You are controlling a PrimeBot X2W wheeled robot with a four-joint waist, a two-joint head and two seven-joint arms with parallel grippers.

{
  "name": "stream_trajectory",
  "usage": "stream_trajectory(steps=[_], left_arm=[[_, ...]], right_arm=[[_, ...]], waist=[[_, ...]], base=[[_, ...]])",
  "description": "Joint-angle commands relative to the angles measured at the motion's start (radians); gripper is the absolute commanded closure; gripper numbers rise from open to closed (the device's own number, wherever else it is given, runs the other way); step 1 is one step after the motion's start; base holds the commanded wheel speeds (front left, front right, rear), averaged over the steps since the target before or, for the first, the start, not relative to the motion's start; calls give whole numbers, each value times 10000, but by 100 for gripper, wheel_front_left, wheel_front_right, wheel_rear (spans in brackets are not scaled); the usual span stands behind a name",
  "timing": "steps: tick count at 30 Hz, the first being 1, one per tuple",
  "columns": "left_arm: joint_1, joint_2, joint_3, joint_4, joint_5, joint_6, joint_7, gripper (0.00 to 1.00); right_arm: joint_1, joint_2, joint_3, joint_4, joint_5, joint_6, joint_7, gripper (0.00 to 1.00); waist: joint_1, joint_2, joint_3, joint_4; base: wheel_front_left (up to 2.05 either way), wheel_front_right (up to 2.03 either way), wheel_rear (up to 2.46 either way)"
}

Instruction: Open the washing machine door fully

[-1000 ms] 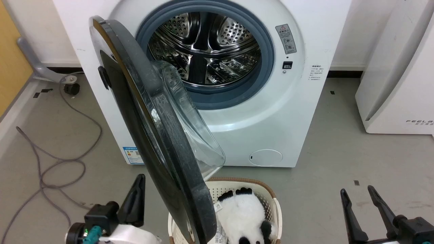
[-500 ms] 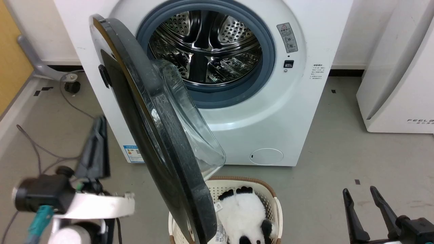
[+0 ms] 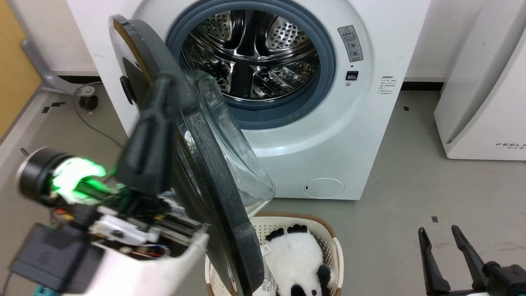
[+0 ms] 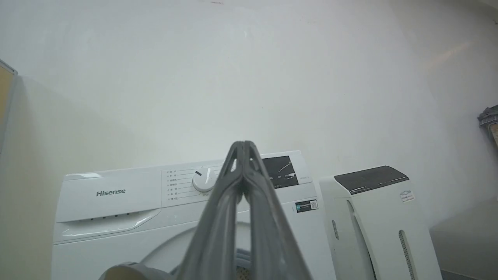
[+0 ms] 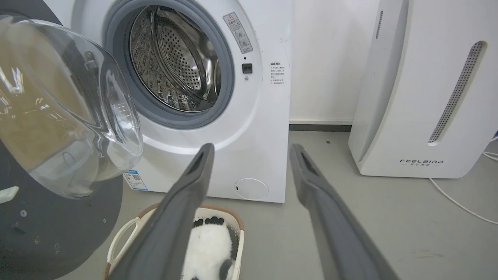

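The white washing machine (image 3: 328,135) stands ahead with its steel drum exposed. Its round black door (image 3: 213,172) hangs swung out to the left, edge toward me, the clear glass bowl (image 3: 230,148) bulging toward the drum. My left gripper (image 3: 164,80) is raised and blurred on the door's outer side; whether it touches the door I cannot tell. In the left wrist view the left gripper (image 4: 243,146) is shut on nothing and points up at the wall above the washing machine (image 4: 113,202). Low at the right, my right gripper (image 3: 439,230) stands open; the right gripper (image 5: 252,149) faces the machine's front.
A cream basket (image 3: 335,246) holding a panda toy (image 3: 296,259) sits on the floor just below the door's lower edge. A white FEELBIRD appliance (image 3: 481,102) stands at the right. A cable (image 3: 94,127) and a grey pipe (image 3: 45,70) lie at the left.
My left arm has swung up from the lower left to the door's outer side. The door and right gripper have held their places; the camera has drifted slightly.
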Motion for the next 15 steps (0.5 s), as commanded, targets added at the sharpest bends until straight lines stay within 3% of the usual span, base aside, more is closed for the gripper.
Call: stream_trajectory(steps=[1, 9, 15], left_arm=[[-328, 27, -450, -182, -24, -130, 227, 100], [-522, -65, -2753, -165, -585, -368, 1734, 100], [463, -108, -3755, 247, -1240, -249, 2998, 100]], right_arm=[[4, 43, -7, -22, 30, 8, -37, 0], [27, 43, -45, -73, 31, 8, 57, 0], [112, 43, -41, 7, 122, 8, 55, 0]], waist=[[0, 0, 2, 9], [0, 0, -19, -40], [0, 0, -28, -141]], base=[[0, 0, 0], [0, 0, 0], [0, 0, 0]])
